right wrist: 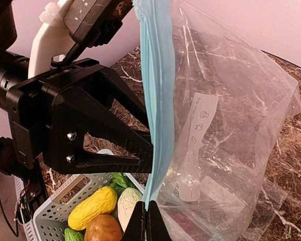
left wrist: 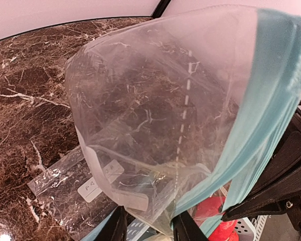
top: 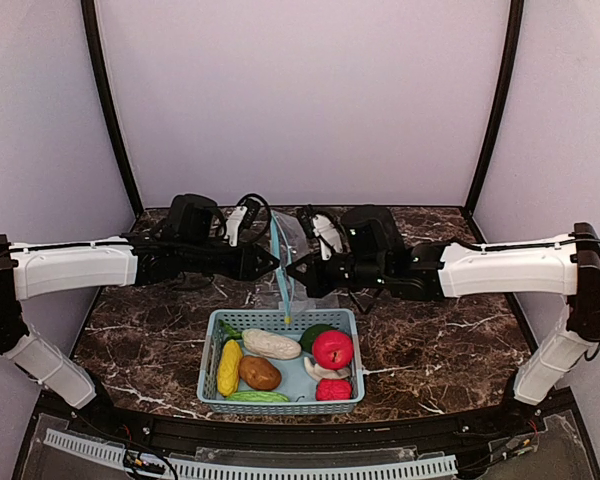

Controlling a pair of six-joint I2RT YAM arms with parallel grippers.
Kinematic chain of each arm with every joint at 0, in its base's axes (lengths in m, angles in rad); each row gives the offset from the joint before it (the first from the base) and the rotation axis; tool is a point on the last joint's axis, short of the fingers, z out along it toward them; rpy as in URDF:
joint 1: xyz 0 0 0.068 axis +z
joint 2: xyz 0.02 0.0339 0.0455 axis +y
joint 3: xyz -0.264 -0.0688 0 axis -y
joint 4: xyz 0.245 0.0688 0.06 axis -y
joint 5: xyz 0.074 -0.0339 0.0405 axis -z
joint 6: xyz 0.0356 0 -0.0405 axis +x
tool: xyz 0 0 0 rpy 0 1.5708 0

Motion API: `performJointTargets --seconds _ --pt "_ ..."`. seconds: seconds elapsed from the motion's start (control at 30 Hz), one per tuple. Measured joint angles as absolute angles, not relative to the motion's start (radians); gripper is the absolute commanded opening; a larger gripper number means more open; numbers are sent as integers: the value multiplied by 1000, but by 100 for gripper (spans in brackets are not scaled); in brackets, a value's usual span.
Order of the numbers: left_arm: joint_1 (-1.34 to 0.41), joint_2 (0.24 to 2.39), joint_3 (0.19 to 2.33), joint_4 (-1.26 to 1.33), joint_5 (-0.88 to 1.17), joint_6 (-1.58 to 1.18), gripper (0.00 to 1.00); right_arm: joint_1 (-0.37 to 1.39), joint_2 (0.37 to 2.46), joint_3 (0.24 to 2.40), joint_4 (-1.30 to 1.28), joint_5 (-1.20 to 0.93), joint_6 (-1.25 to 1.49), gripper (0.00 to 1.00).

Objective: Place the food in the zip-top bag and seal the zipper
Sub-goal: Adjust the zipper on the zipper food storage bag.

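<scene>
The right pincer (right wrist: 146, 221) is closed tight on the blue zipper strip (right wrist: 158, 100) of the zip-top bag (right wrist: 226, 125), holding the bag up off the surface (top: 150, 340). Facing it across that strip, the left pincer (left wrist: 149, 227) stands partly open, one finger on either side of the bag's rim. The clear bag hangs between the two pincers and billows out beyond them. Just below the pincers, on their near side, a light blue basket (top: 280, 316) sits on the dark marbled surface and holds the food. The yellow corn (top: 229, 367), brown potato (top: 259, 373) and green pod (top: 258, 397) lie toward the left pincer's side, with the white radish (top: 271, 344) mid-basket. The red apple (top: 332, 349), dark green round fruit (top: 313, 334), white mushroom (top: 323, 370) and small red fruit (top: 333, 389) lie toward the right pincer's side.
</scene>
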State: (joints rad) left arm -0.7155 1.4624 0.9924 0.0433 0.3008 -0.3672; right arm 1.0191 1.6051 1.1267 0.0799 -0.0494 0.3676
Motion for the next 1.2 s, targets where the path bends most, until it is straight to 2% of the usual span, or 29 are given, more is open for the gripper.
performJointTargets --seconds 0.33,0.77,0.83,1.07,1.2 --pt "-715 1462 992 54 315 -376 27 1047 1659 1211 15 100 379 0" --pt "-715 1485 992 66 324 -387 20 1067 1720 1269 -31 147 379 0" --pt "-715 1491 992 65 324 -389 18 1074 1728 1284 -37 155 378 0" --pt "-715 1494 992 62 302 -406 2 1092 1750 1311 -70 199 379 0" --pt "-715 1494 992 46 250 -404 1 1094 1750 1311 -106 291 399 0"
